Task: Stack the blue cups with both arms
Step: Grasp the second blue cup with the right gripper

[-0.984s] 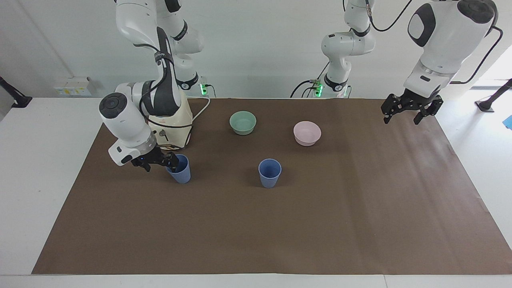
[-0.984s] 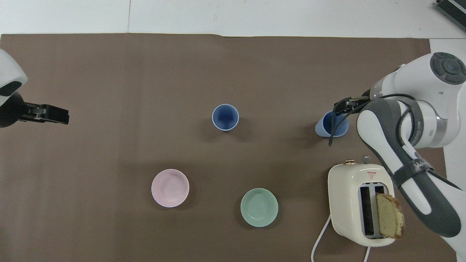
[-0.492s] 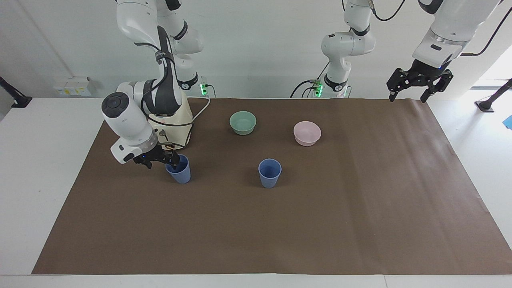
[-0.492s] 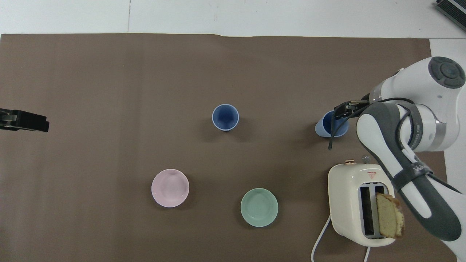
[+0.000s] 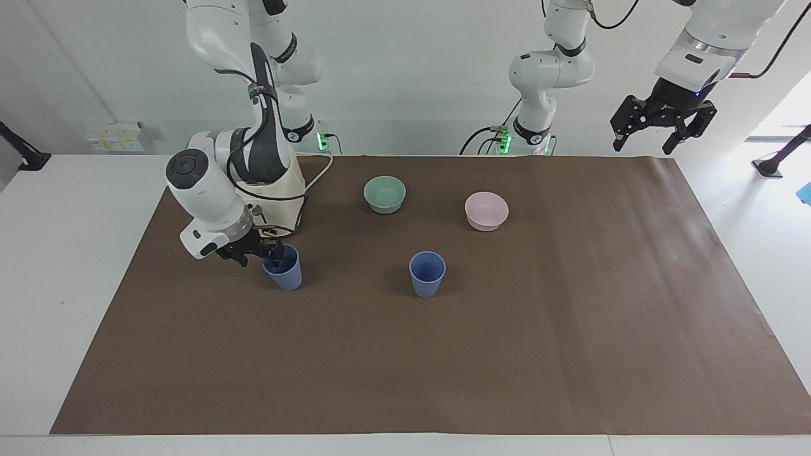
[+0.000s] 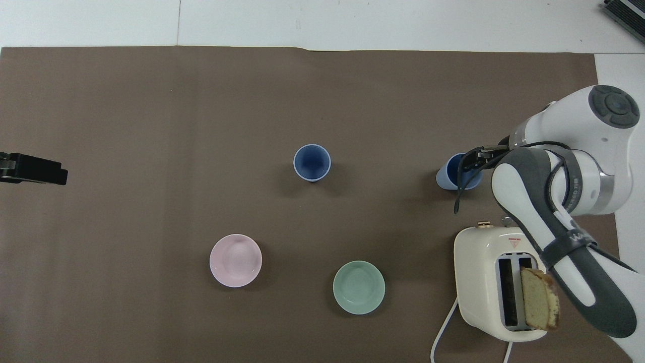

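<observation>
A plain white wall (image 5: 405, 76) is filling the top of the facing view. A white table (image 5: 57, 266) is spreading across both views, with a brown paper sheet (image 5: 507, 342) lying over most of it. At the upper left of the facing view a small white socket box (image 5: 114, 136) is sitting against the wall, near a black stand (image 5: 22, 155). Bright daylight is coming in at the upper right edge (image 5: 789, 107), where another black stand (image 5: 782, 155) is leaning.
</observation>
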Robot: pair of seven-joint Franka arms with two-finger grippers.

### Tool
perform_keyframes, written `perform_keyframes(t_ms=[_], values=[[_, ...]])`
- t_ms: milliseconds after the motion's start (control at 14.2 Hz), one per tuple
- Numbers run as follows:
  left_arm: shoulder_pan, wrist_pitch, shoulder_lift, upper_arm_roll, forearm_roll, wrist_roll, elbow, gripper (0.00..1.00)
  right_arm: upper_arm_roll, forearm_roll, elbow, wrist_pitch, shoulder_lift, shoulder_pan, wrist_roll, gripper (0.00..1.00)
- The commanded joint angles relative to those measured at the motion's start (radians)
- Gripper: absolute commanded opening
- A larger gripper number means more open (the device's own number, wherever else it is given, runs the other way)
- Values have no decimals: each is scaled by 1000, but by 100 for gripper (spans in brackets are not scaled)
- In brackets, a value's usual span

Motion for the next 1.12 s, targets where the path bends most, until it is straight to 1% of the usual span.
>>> perform_keyframes(t_ms=[0, 352, 703, 844, 984, 1055], values=[[10, -16, -12, -1, -16, 5, -6, 100, 0, 3, -26, 19, -23, 10, -29, 0], [11, -13, -13, -1, -16, 8, -12, 100, 0, 2, -3, 22, -9, 27, -33, 0], [-1, -14, -12, -2, -13, 9, -3, 100, 8, 5, 64, -6, 2, 30, -22, 0], [8, -26, -12, -2, -13, 10, -3, 100, 11, 20, 98, -19, 0, 50, -13, 0], [13, -28, -12, -1, -12, 9, -3, 100, 14, 20, 149, -41, 0, 85, 66, 0], [13, -28, -12, -1, -12, 9, -3, 100, 14, 21, 182, -59, 0, 120, 129, 0]])
